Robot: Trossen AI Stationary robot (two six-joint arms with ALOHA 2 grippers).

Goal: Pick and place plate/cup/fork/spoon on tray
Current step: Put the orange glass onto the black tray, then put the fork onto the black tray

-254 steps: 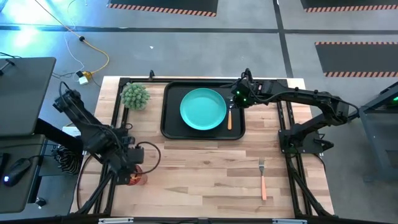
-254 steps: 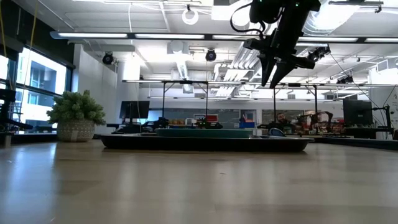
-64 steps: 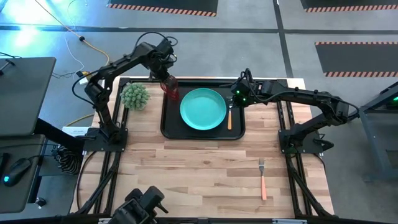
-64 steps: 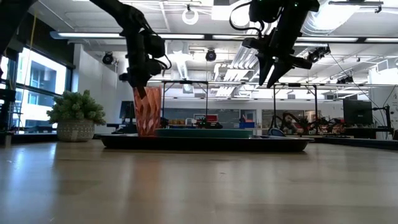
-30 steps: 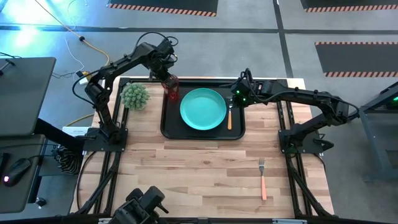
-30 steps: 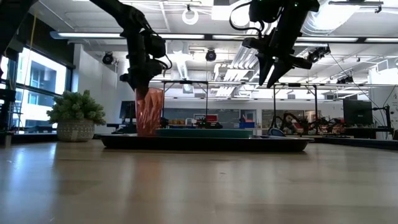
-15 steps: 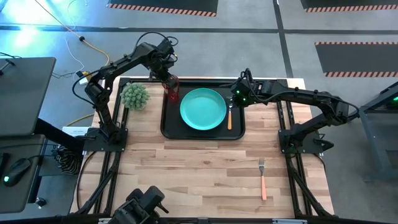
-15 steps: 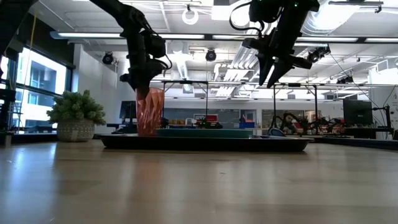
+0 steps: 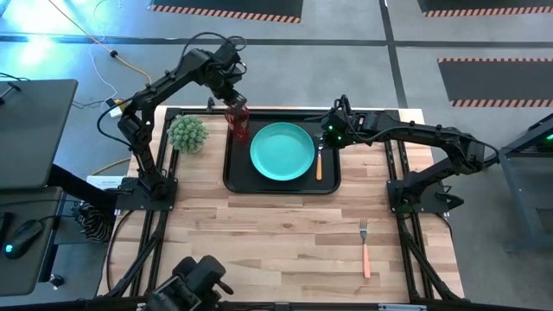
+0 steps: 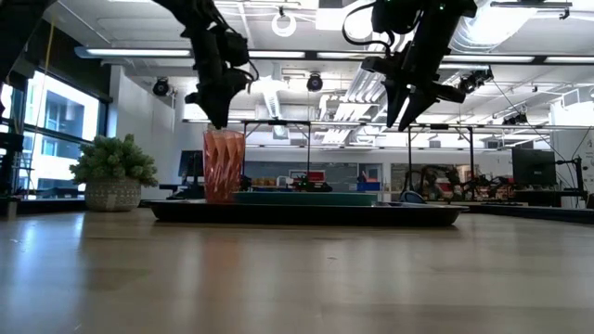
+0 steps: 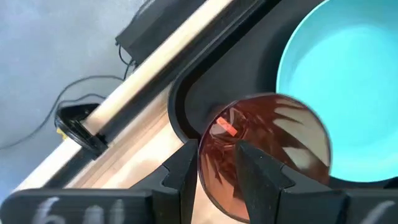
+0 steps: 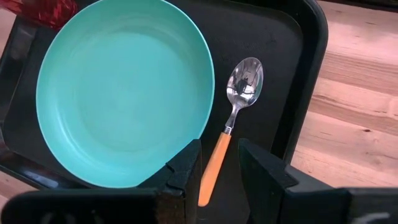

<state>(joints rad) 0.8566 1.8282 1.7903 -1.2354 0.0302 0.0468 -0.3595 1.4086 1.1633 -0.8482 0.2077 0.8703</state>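
Translucent red-brown cup [image 9: 238, 122] stood upright in the black rectangular tray's [image 9: 282, 184] far-left corner, left gripper [image 10: 221, 119] just above it, slightly parted, empty, right gripper [image 10: 406, 113] hovered parted over tray's right edge.

Tray [image 9: 232, 173] at bench [image 9: 276, 242] rear; plate [image 9: 282, 151] centred in it, cup [image 9: 238, 121] at left rear corner, spoon [image 9: 319, 160] right. Plant [image 9: 187, 133] left of tray. Fork [image 9: 365, 246] on bench, front right.

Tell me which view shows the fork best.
The high view: it alone shows the fork, lying on the bare table outside the tray. The low view and both wrist views do not show it.
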